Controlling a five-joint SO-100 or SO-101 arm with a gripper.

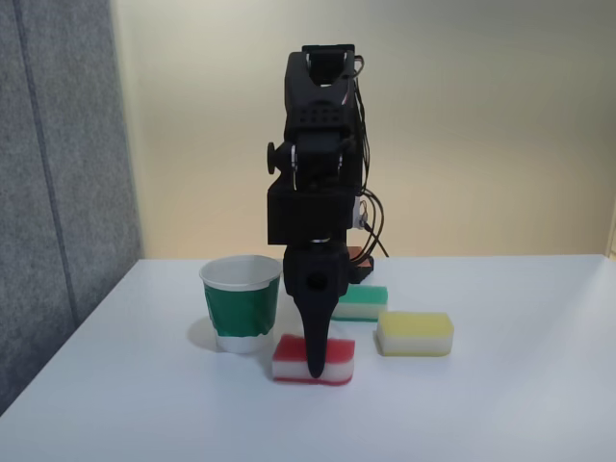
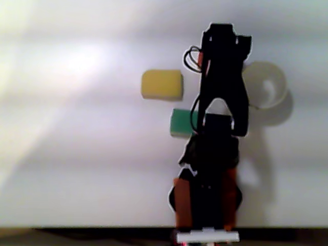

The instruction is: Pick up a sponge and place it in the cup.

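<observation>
The sponge (image 1: 337,358), red on top and bottom with a white middle, lies flat on the white table in the fixed view. My gripper (image 1: 316,371) points straight down in front of it, and one black finger overlaps its front face almost down to the table. The fingers line up edge-on, so the gap between them is hidden. The green cup (image 1: 241,303) with a white rim stands upright just left of the sponge. In the other view the gripper (image 2: 224,36) covers the sponge, and the cup (image 2: 264,84) sits to its right.
A green-and-white sponge (image 1: 362,301) (image 2: 180,123) lies behind the arm. A yellow-and-white sponge (image 1: 415,332) (image 2: 162,84) lies right of the red one in the fixed view. A grey partition (image 1: 58,192) borders the table's left side.
</observation>
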